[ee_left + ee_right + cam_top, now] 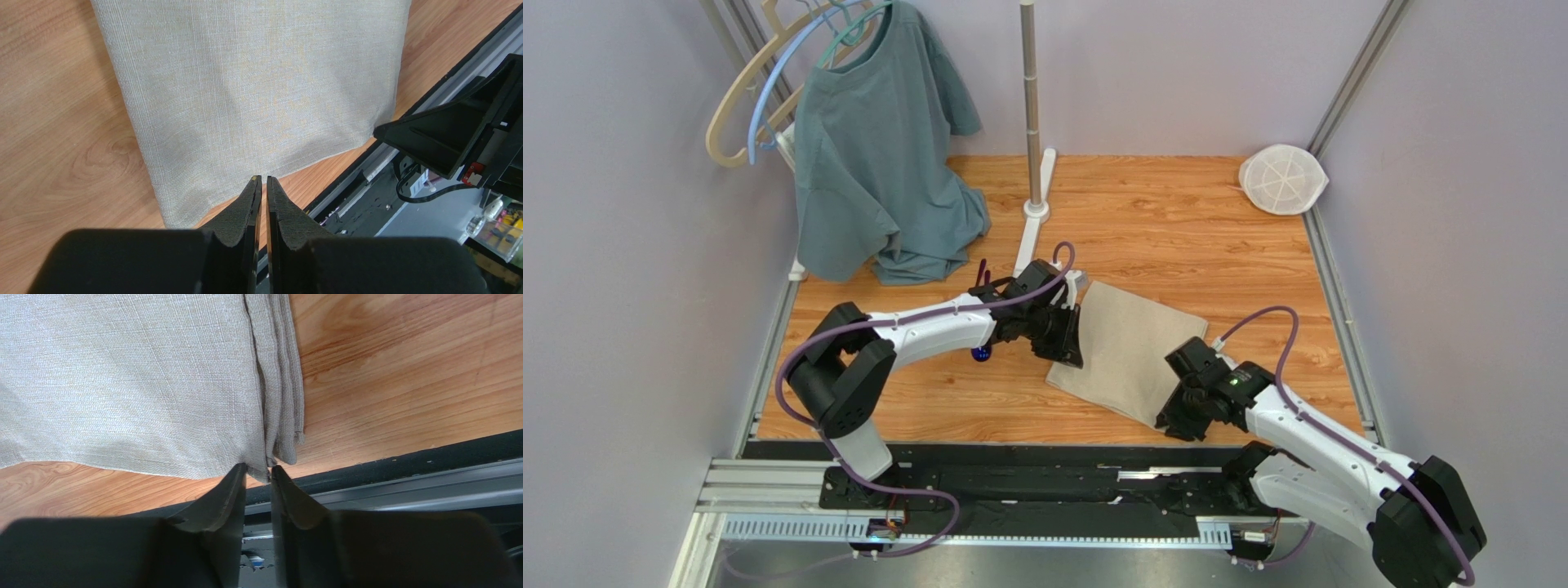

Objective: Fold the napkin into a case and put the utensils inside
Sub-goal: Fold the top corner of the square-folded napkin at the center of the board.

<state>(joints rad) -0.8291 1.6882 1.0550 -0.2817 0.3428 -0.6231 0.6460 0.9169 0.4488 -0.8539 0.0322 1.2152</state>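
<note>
The beige napkin (1127,349) lies folded into an oblong on the wooden table, with several stacked layer edges (279,373) along one side. My left gripper (1065,338) is at its left edge. In the left wrist view the jaws are almost together, with the fingertips (253,184) above the cloth's edge (245,110). My right gripper (1179,402) is at the near right corner, and the cloth corner (261,468) fills the gap between its jaws. A spoon's blue bowl (981,354) shows under the left arm. Thin dark handles (983,271) stick out behind the arm.
A grey-green T-shirt (879,159) hangs at the back left, with hangers (762,92) beside it. A metal pole on a white stand (1031,123) rises at the back centre. A white mesh disc (1282,179) leans in the back right corner. A black rail (1014,484) runs along the near edge.
</note>
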